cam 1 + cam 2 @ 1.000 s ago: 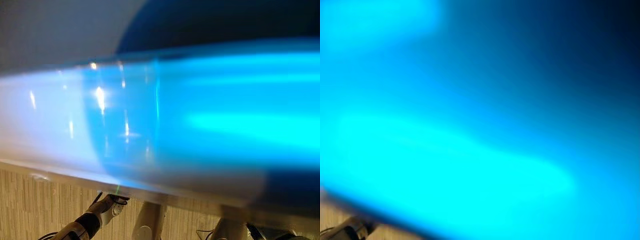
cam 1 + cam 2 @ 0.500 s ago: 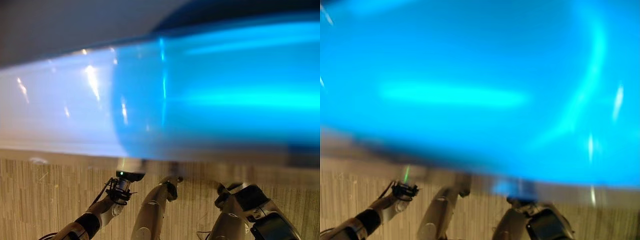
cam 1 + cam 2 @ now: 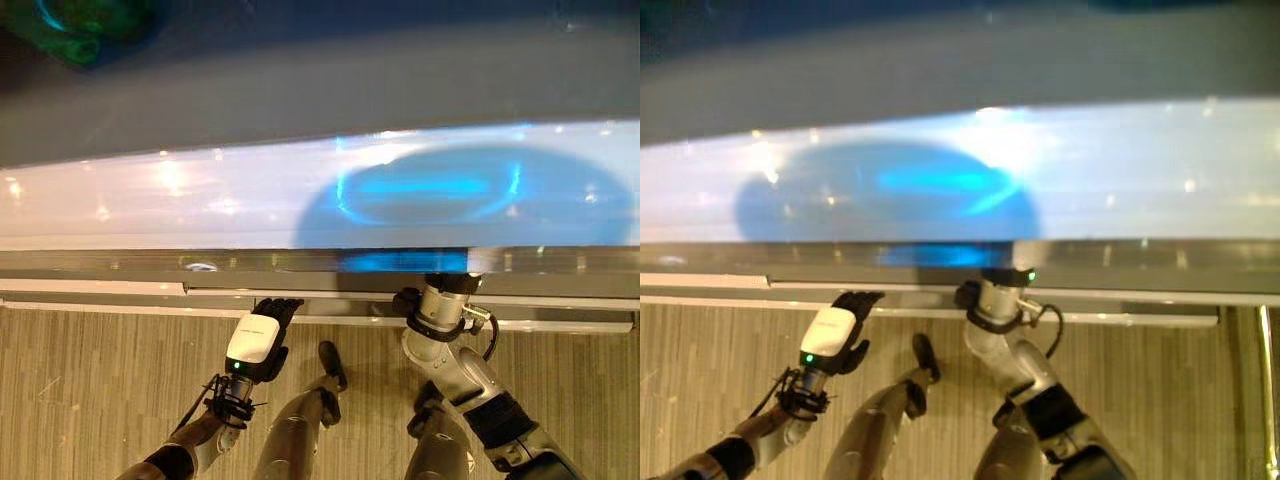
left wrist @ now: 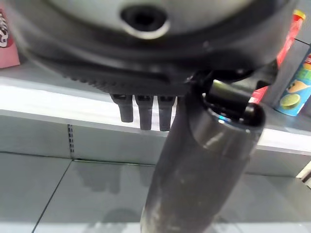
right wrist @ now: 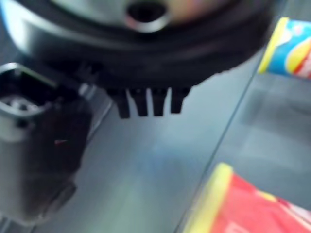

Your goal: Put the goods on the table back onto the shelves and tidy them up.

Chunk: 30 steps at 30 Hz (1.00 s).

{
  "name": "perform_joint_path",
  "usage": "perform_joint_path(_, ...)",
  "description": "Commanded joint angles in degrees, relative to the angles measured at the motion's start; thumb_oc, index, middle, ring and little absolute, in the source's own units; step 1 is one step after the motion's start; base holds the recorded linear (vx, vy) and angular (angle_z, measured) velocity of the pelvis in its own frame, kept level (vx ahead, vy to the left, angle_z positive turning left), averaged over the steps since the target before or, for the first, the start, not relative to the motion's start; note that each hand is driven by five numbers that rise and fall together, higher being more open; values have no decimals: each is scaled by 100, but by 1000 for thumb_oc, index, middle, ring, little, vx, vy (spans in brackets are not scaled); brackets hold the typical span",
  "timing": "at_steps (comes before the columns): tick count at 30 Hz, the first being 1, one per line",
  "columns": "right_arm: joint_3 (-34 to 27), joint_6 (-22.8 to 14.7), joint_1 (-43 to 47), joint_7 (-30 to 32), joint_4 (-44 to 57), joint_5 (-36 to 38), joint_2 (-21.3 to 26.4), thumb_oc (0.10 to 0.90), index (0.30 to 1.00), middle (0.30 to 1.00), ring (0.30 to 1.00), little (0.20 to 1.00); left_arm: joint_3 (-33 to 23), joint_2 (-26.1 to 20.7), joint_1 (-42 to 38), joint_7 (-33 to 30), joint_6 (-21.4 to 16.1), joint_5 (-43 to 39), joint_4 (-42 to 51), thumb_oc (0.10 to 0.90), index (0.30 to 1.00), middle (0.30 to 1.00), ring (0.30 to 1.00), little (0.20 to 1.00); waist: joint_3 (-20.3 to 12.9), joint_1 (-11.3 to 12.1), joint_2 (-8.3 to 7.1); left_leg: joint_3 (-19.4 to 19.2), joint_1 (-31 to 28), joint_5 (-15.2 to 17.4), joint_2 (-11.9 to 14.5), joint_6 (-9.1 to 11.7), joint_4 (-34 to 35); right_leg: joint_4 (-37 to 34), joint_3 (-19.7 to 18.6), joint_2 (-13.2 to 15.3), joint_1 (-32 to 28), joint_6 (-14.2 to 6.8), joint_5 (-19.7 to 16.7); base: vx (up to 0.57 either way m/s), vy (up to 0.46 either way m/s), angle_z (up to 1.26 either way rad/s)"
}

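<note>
Left hand, white cover on its back, at 7 o'clock in the head views: fingers straight and relaxed, holding nothing, tips near the front edge of the shelf board. In its wrist view the fingertips hang before the pale shelf edge.

Right hand, reaching under the shelf board at 5 o'clock: fingers short and straight in its wrist view, empty, above a grey shelf surface.

Goods on the shelves: blue-and-green canister with a lime picture and red canister upright at 2 o'clock; pink package at 10 o'clock. By the right hand, a blue-and-yellow package and a red-and-yellow package.
</note>
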State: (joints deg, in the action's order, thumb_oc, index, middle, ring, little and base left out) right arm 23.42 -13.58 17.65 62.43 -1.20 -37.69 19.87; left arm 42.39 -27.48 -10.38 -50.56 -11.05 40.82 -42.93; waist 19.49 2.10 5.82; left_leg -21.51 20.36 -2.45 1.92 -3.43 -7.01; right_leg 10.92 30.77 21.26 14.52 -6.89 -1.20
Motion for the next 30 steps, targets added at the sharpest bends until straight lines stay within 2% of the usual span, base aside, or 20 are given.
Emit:
perform_joint_path(1,-51,-501,52,8,739,-164,20,800,900,900,900,900,-280,119,-120,-163,1,21,-186,800,900,900,900,900,-416,85,-33,50,-758,367,22,332,666,455,-77,114,-55,-390,5,89,-18,-5)
perform_joint_path(8,-365,-542,-1079,-61,696,-92,165,800,900,900,900,900,-667,456,265,184,97,-202,-780,800,900,900,900,900,-700,-141,-295,-31,-1287,221,68,411,1014,205,-35,-127,-504,-451,-61,83,-9,-4)
perform_joint_path(9,-509,-527,-1316,-88,639,-81,266,800,900,900,900,900,-939,334,394,279,63,-314,-953,800,900,900,900,900,-791,-168,-324,-51,-1375,153,93,452,1107,112,-28,-195,-617,-467,-92,82,-9,-8)
perform_joint_path(13,-672,-543,-1859,-176,648,-118,392,800,900,900,900,900,-1228,345,599,404,78,-447,-1251,800,900,900,900,900,-957,-245,-395,-86,-1500,87,174,542,1164,-41,-17,-343,-824,-471,-114,44,-8,-8)
perform_joint_path(18,-1054,-699,-2951,-500,606,-194,755,800,900,900,900,900,-1567,415,901,560,93,-470,-1626,800,900,900,900,900,-1245,-424,-546,-140,-1708,67,299,677,1183,-352,-85,-588,-1129,-471,-144,46,-23,-6)
perform_joint_path(20,-1210,-681,-3390,-779,411,-169,871,800,900,900,900,900,-1754,427,999,661,5,-567,-1659,800,900,900,900,900,-1336,-518,-623,-181,-1778,33,370,746,1184,-507,-165,-690,-1226,-479,-164,21,-42,-15)
perform_joint_path(21,-1526,-671,-3790,-984,302,-90,940,800,900,900,900,900,-1876,411,1156,818,-116,-657,-1649,800,900,900,900,900,-1465,-615,-658,-252,-1859,16,427,813,1191,-676,-298,-787,-1295,-475,-204,28,-37,-15)
perform_joint_path(24,-1922,-480,-4215,-991,-216,-183,1050,800,900,900,900,900,-2128,416,1429,1096,-312,-946,-1635,800,900,900,900,900,-1585,-749,-670,-329,-1999,4,524,890,1197,-868,-450,-883,-1389,-464,-218,25,-38,-45)
perform_joint_path(28,-2080,-427,-4494,-1208,-1313,167,745,800,900,900,900,900,-2346,316,1858,1518,-557,-1349,-1392,800,900,900,900,900,-1678,-860,-626,-395,-2163,-29,617,975,1201,-1056,-634,-1021,-1510,-421,-172,15,-38,-39)
perform_joint_path(30,-2185,-512,-4487,-1471,-2287,1072,235,800,900,900,900,900,-2593,166,2158,1836,-738,-1765,-989,800,900,900,900,900,-1726,-913,-580,-388,-2240,-63,636,1014,1201,-1135,-703,-1092,-1562,-418,-188,12,-57,-18)
